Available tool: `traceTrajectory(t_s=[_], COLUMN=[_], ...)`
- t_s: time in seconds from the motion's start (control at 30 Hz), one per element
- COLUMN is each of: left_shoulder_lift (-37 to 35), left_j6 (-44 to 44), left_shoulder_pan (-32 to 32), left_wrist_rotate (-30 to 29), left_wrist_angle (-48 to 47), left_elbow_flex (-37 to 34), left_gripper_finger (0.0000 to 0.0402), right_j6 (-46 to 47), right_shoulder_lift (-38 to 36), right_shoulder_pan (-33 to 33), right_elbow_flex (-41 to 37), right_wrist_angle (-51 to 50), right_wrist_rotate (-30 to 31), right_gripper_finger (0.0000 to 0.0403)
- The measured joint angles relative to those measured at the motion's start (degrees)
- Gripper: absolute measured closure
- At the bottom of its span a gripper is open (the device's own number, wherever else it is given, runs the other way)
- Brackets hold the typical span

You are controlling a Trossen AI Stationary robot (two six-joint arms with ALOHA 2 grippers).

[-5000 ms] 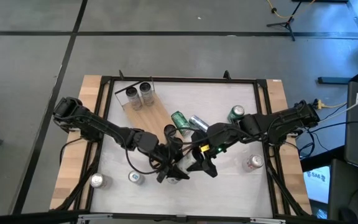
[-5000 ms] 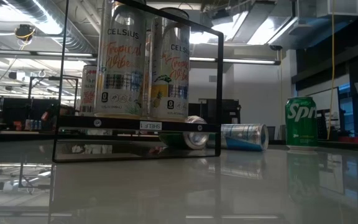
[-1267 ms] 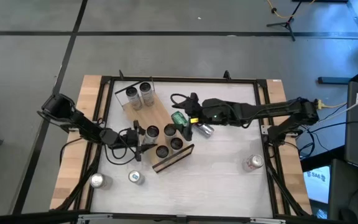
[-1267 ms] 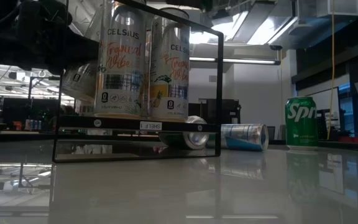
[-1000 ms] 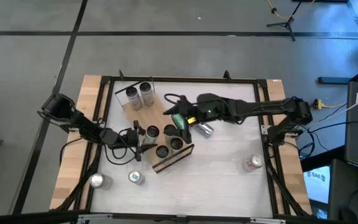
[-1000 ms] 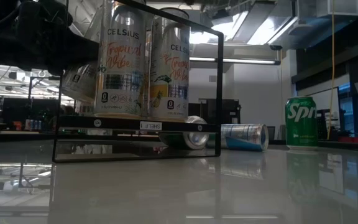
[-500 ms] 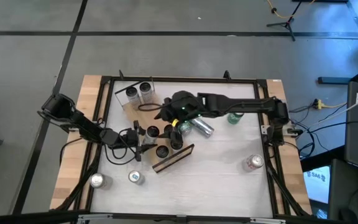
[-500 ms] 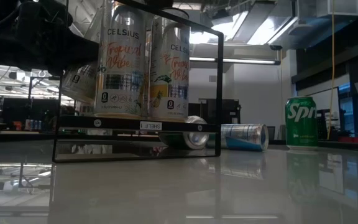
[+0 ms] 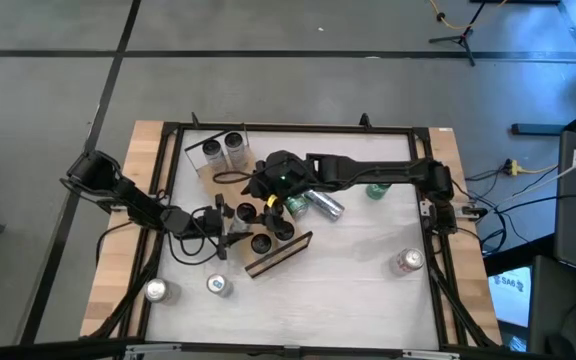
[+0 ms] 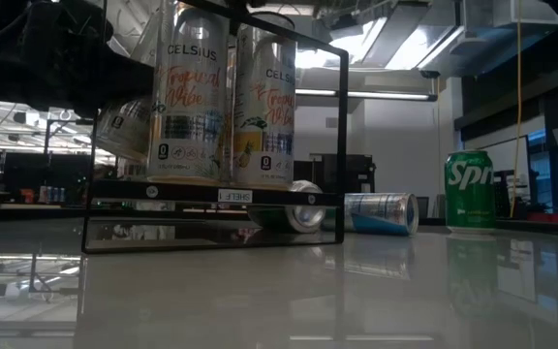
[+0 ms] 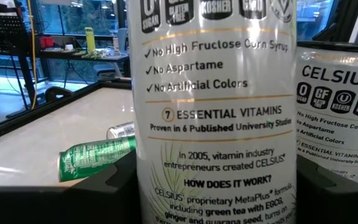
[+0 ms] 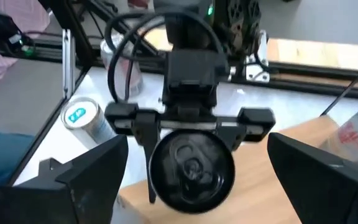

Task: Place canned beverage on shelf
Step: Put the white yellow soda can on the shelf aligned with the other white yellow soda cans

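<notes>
The shelf [image 9: 230,180], a light-wood board with a dark lip, lies slantwise on the table and carries several upright cans. My left gripper [image 9: 240,214] reaches level from the table's left and is shut on a Celsius can [image 12: 191,167] at the shelf's near part. That can fills the left wrist view [image 11: 213,112]. My right gripper [image 9: 265,195] hovers open above the shelf, slanting down toward the held can. Its wide-spread fingers [image 12: 86,180] frame the can without touching it. My left gripper pinches the can's round side wall [image 12: 151,163] between its two fingers, one on each side about halfway up the can. The fingers come level from the table's left. The can's bottom is hidden. In the low view the can [image 10: 124,121] leans beside the shelf's upright cans.
Two cans [image 9: 223,150] stand at the shelf's far end. A green can [image 9: 295,207] and a silver one [image 9: 325,205] lie beside the shelf. An upright green can [image 10: 469,191] stands farther right. Loose cans stand at the near right [image 9: 405,262] and near left [image 9: 155,291].
My right gripper has swept toward the table's left, from beside the lying cans to above the shelf. It has sunk a little and tipped further downward, and its fingers have stayed open. The left gripper and its can have moved sideways and down.
</notes>
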Motion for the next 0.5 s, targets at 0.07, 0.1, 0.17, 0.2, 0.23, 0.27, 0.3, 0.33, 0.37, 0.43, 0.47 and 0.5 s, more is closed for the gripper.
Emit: traceTrajectory(t_s=[0.07, 0.1, 0.17, 0.2, 0.23, 0.27, 0.3, 0.33, 0.37, 0.43, 0.47, 0.5], left_shoulder_lift=[0.00, 0.00, 0.00, 0.00, 0.00, 0.00, 0.00, 0.00, 0.00, -0.02, -0.01, -0.01], left_j6=[0.00, -0.02, -0.02, -0.02, -0.02, -0.02, -0.02, -0.02, -0.02, -0.02, -0.02, -0.02], left_shoulder_pan=[0.00, 0.00, 0.00, 0.00, 0.00, 0.00, 0.04, 0.04, 0.04, 0.04, 0.04, 0.04], left_wrist_rotate=[0.02, 0.02, 0.07, 0.09, 0.15, 0.25, 0.34, 0.42, 0.50, 0.57, 0.66, 0.77], left_wrist_angle=[0.00, -0.02, 0.00, 0.00, 0.00, 0.00, 0.00, -0.02, -0.04, 0.02, 0.01, -0.02], left_elbow_flex=[0.00, 0.00, 0.00, 0.00, 0.00, 0.00, 0.00, 0.00, 0.00, 0.00, 0.00, 0.00], left_gripper_finger=[0.0165, 0.0165, 0.0165, 0.0165, 0.0165, 0.0165, 0.0165, 0.0165, 0.0165, 0.0165, 0.0165, 0.0165], right_j6=[-0.03, 0.00, 0.06, 0.05, 0.07, 0.09, 0.09, 0.09, 0.11, 0.11, 0.10, 0.07], right_shoulder_lift=[0.58, 0.93, 1.52, 2.12, 2.49, 2.64, 2.90, 3.12, 3.13, 3.15, 3.17, 3.17], right_shoulder_pan=[0.00, 0.00, 0.00, 0.00, 0.00, 0.00, 0.00, 0.00, 0.00, 0.00, 0.00, 0.00], right_elbow_flex=[-0.01, 0.06, 0.00, 0.00, -0.01, -0.07, -0.09, -0.07, -0.05, -0.05, -0.05, -0.05], right_wrist_angle=[0.75, 1.33, 0.21, 0.52, 0.76, 0.17, -0.02, 0.69, 0.85, 0.53, 0.53, 0.52], right_wrist_rotate=[-0.27, -0.28, -0.26, -0.29, -0.27, -0.27, -0.27, -0.27, -0.27, -0.26, -0.23, -0.17], right_gripper_finger=[0.0022, 0.0022, 0.0022, 0.0022, 0.0022, 0.0022, 0.0022, 0.0022, 0.0022, 0.0022, 0.0022, 0.0022])
